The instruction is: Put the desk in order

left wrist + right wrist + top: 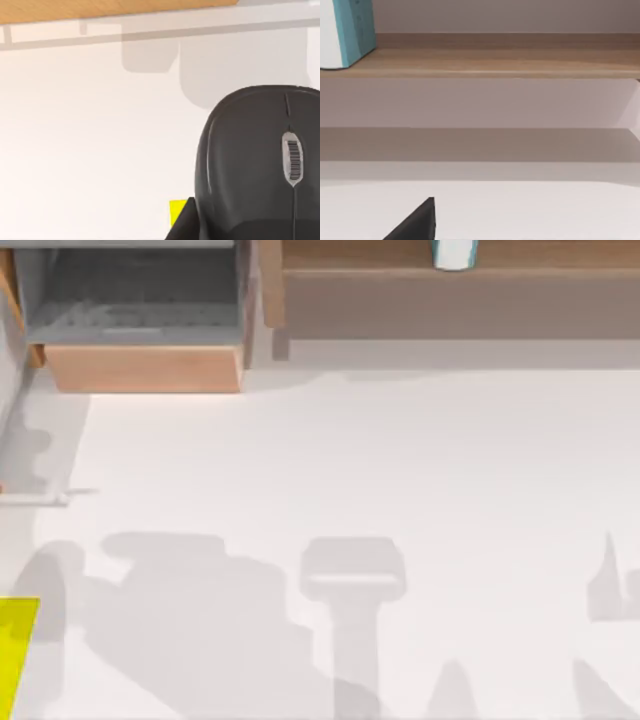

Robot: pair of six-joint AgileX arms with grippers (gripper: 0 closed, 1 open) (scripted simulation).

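Nothing readable anywhere, honestly. No words, brands or numbers on the white tabletop point(400, 460), the wooden shelf point(485, 62) or the open drawer point(140, 310). The black mouse point(260, 165) in the left wrist view has no logo I can make out, just ridges on its scroll wheel point(292, 160). The teal and white box point(347, 30) on the shelf shows a couple of faint dark specks on its side, too small to read. The yellow mat point(15, 650) is plain.
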